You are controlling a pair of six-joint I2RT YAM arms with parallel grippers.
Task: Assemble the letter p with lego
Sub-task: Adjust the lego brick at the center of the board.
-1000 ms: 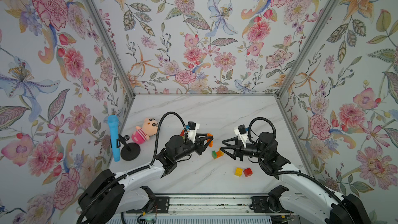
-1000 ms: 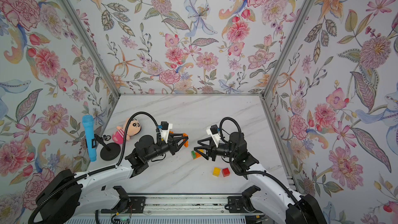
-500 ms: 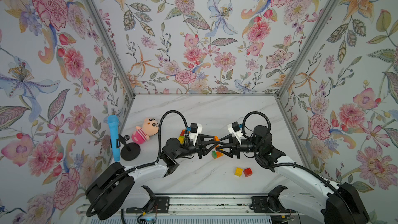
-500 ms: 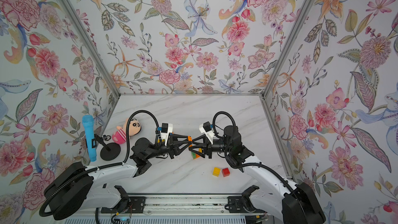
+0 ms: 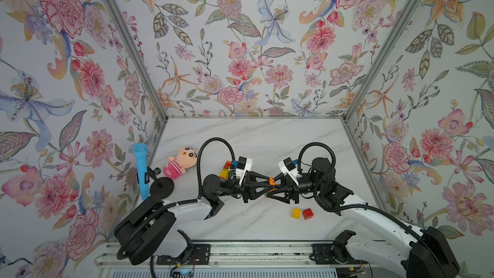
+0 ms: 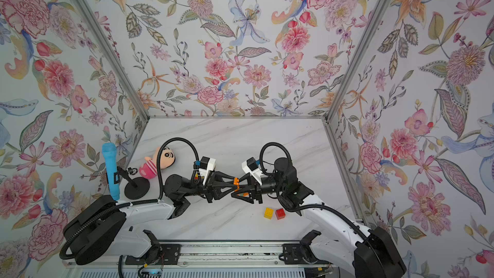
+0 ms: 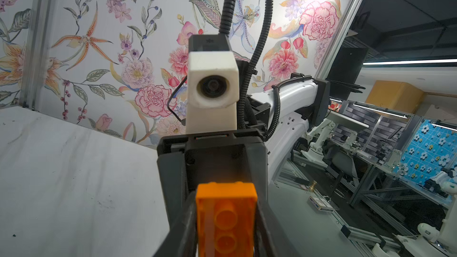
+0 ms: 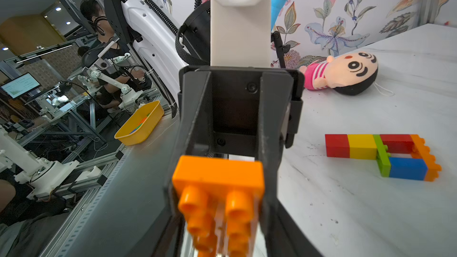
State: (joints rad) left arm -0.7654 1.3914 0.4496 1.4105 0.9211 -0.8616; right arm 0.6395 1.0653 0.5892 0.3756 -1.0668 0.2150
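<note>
**A:** What sits closest to the front rail?

**B:** A yellow brick [image 5: 296, 213] and a red brick [image 5: 307, 213]. They lie just beside each other on the white marbled surface [image 5: 254, 135], in front of the right arm.

**A:** And the hands?

**B:** A little farther in, near the middle of the surface, they point at each other and meet tip to tip. The left hand [image 5: 268, 185] pinches an orange brick [image 7: 226, 218]. In the left wrist view its dark fingers press against the brick's two sides.

**A:** Does the right one grip it too?

**B:** The right hand [image 5: 273, 187] has its fingers on either side of the same brick. The studs face its wrist camera. Whether those fingers press on the brick or only flank it, I cannot tell.

**A:** Where is the rest of the lego?

**B:** Behind the left wrist are the joined bricks [image 8: 380, 155], lying flat. A red and a yellow one form a straight run. Then green, red, orange and blue close a small loop at one end. In both top views the left arm hides part of them.

**A:** And beyond that?

**B:** A pink plush doll [image 5: 181, 163] lies on its side near the left wall. Beside it a blue microphone [image 5: 141, 167] is clipped to a black stand. The floral wall [image 5: 240, 49] closes off the back.
</note>
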